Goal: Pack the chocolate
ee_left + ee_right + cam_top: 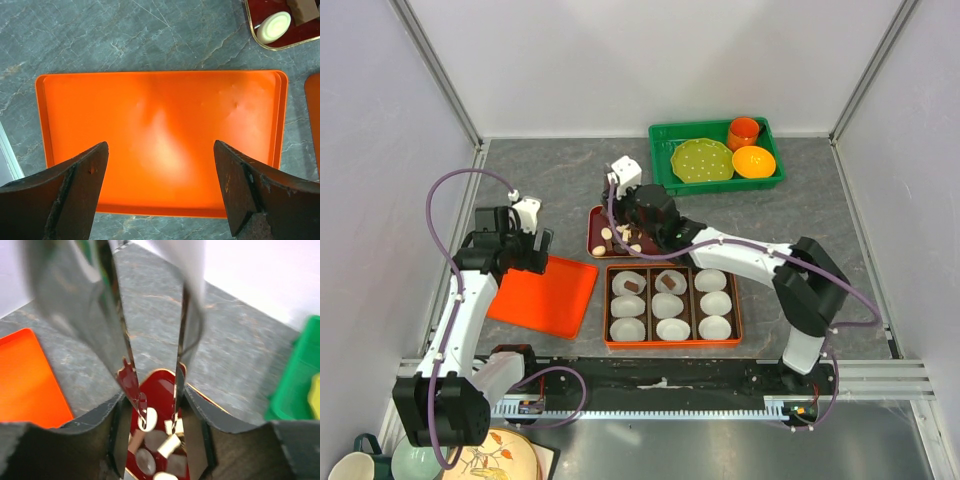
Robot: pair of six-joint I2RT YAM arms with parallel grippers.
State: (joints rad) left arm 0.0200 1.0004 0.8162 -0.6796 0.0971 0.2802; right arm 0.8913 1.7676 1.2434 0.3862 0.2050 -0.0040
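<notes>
Right pincer (159,421), lower centre of its wrist view, is pointing nearly level w/ two long shiny metal blades standing partly apart; nothing is sitting between the tips. The left-hand tip is lying just beside a cream-white oval chocolate (149,419), but I can't tell if it's touching. Below the tips, more cream & brown chocolate pieces (169,445) are lying loose in a small dark red tray w/ gold rim (159,384).

In the top view that tray (595,222) is sitting at centre, w/ the right pincer (611,193) hanging over it. Just below it, an orange rectangular box (672,343) is holding nine white crinkled paper cups (713,327) in 3 rows. Two dark brown chocolate cubes (631,287) are sitting in the top row's left & middle cups.

Left pincer (160,195) is gaping wide, gripping nothing, hovering over a flat orange plastic tray (160,115) that is lying on the grey marbled tabletop (100,35).

Upper right of the top view: a green plastic basket (720,186) is carrying a green dotted plate (702,160), an orange cup (744,131) & an orange bowl (754,161).
</notes>
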